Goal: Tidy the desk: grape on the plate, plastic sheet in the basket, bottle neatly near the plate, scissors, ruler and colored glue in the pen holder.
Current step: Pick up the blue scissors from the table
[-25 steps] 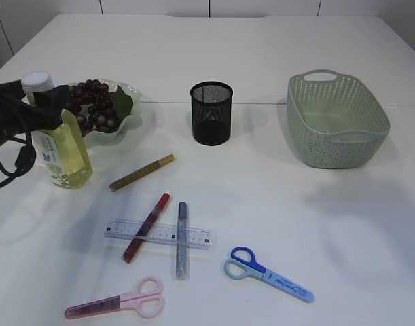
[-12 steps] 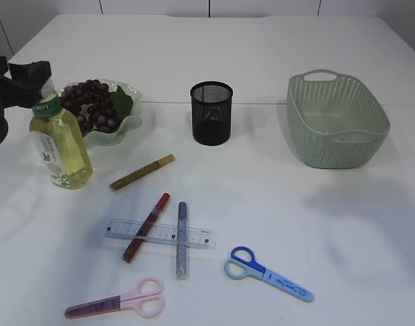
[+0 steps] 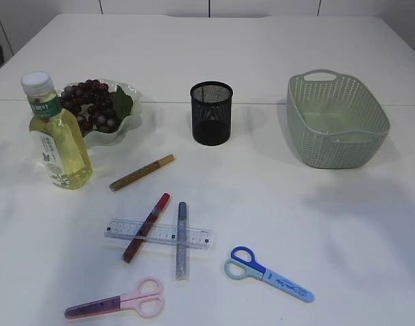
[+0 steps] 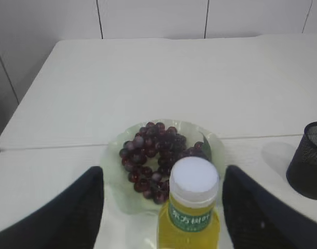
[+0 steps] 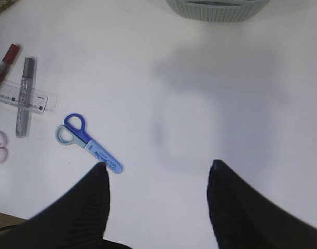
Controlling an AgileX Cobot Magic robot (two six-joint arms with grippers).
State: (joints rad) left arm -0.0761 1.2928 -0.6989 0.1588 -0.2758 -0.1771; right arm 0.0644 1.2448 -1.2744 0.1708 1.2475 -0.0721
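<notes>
The bottle [image 3: 58, 139] of yellow liquid stands upright beside the plate [image 3: 129, 102], which holds the grape [image 3: 92, 105]. In the left wrist view my left gripper [image 4: 162, 168] is open, its fingers wide on either side of the bottle [image 4: 192, 207] without touching it. My right gripper [image 5: 158, 163] hangs open over bare table, near the blue scissors [image 5: 88, 142]. The ruler [image 3: 159, 232] lies over a red glue [image 3: 147, 227] and a grey glue [image 3: 182, 239]; a gold glue [image 3: 142, 172] lies apart. Pink scissors [image 3: 119, 301] lie at the front. The plastic sheet is out of view.
The black mesh pen holder [image 3: 211, 113] stands mid-table behind the stationery. The green basket [image 3: 336, 122] sits at the back right. Only a bit of my left arm shows, at the left edge of the exterior view.
My left gripper has drawn up and back from the bottle to the left edge of the exterior view. The bottle stays standing by the plate.
</notes>
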